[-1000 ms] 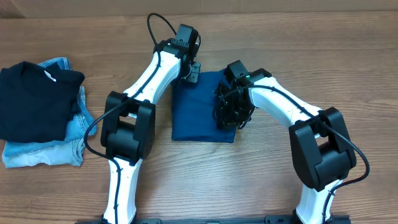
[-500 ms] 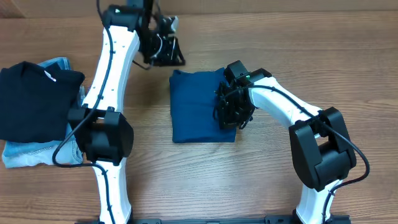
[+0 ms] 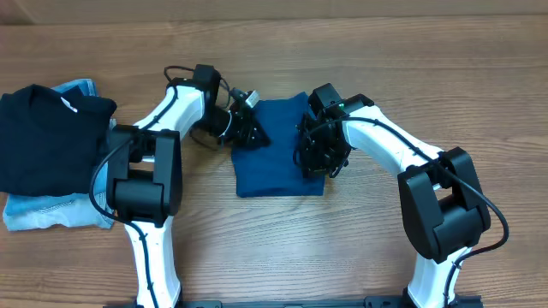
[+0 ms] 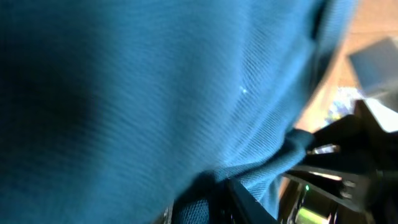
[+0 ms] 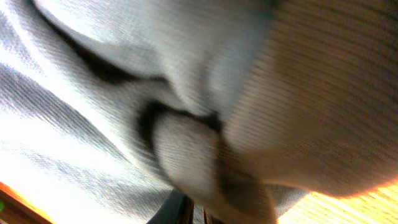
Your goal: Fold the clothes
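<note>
Far left: black folded fabric garment stacked on light blue denim jeans, with bare brown wooden table on the near side. Centre: left gripper, whether open or closed cannot be told, at the far-left edge of the folded plain teal-blue fabric garment. Right: right gripper closed on that garment's bunched right edge, with open wood beyond.

The blue clothes fill nearly everything, very close up. Brown counter peeks at two o'clock, black robot parts at four.
</note>
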{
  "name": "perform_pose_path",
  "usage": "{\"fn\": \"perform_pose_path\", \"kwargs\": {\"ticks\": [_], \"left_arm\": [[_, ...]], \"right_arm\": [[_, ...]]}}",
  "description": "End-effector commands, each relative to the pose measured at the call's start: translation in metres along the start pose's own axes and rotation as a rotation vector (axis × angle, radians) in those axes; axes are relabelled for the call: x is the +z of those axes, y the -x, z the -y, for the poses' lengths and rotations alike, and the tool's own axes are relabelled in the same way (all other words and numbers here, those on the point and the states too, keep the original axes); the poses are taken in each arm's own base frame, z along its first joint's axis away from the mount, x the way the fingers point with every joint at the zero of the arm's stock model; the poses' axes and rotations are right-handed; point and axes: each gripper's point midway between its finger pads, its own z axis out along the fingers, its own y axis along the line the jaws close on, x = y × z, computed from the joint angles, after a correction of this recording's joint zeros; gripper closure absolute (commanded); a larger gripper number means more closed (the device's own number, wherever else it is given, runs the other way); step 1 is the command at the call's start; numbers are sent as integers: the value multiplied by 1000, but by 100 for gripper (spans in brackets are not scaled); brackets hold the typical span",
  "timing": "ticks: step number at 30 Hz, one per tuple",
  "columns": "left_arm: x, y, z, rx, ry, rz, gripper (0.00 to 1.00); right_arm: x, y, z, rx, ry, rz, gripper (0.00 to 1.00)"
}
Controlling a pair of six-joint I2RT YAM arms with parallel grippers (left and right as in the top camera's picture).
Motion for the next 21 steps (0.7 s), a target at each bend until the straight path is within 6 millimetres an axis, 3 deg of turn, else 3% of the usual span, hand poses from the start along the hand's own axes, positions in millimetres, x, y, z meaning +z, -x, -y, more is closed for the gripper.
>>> {"fn": "perform_pose_path", "kwargs": {"ticks": [1, 6, 8, 10, 14, 16, 18, 21], "left_arm": [[-18, -25, -84, -261, 324, -12, 68], [-19, -20, -83, -257, 299, 7, 62], [-17, -10, -61, -244, 177, 27, 53], [-27, 2, -40, -232, 90, 44, 52], [-66, 23, 3, -95, 78, 65, 52], [-98, 35, 37, 2, 88, 120, 52], [-111, 30, 56, 21, 82, 136, 52], [-100, 5, 74, 1, -6, 47, 52]], "right_arm": [[4, -1, 2, 0, -7, -8, 91], [4, -1, 1, 0, -7, -7, 90], [4, -1, 1, 0, -7, -7, 90], [4, -1, 1, 0, -7, -7, 90], [4, -1, 1, 0, -7, -6, 90], [4, -1, 1, 0, -7, -6, 90], [4, -1, 1, 0, -7, -7, 90], [4, -1, 2, 0, -8, -6, 90]]}}
